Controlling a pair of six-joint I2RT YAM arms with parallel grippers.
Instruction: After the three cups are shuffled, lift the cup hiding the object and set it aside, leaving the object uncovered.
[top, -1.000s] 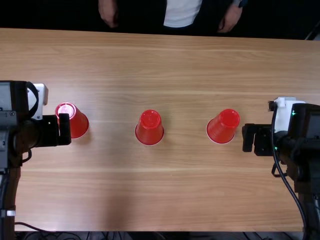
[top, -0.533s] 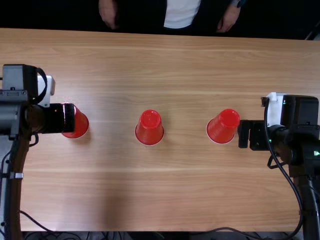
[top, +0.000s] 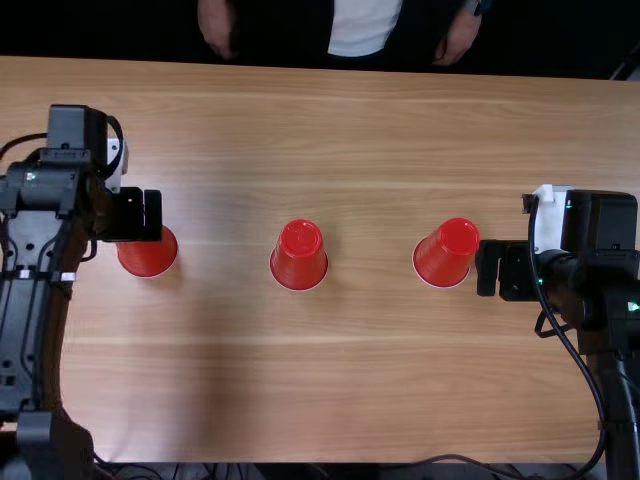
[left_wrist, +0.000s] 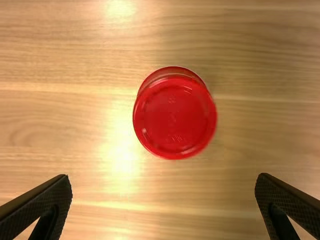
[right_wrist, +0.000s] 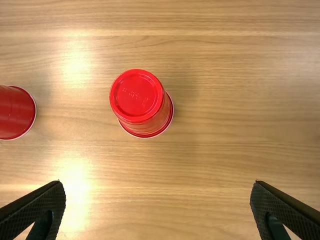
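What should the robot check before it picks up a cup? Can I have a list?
1. All cups upside down on the table: left cup, middle cup, right cup. Ok.
2. Left gripper open wide. Ok.
3. Left gripper above the left cup, with the cup about centred between its fingers. Ok.
4. Right gripper open, beside the right cup and not holding it. Ok.
5. Which cup hides the object: nothing peeks out from under any rim. Cannot tell.
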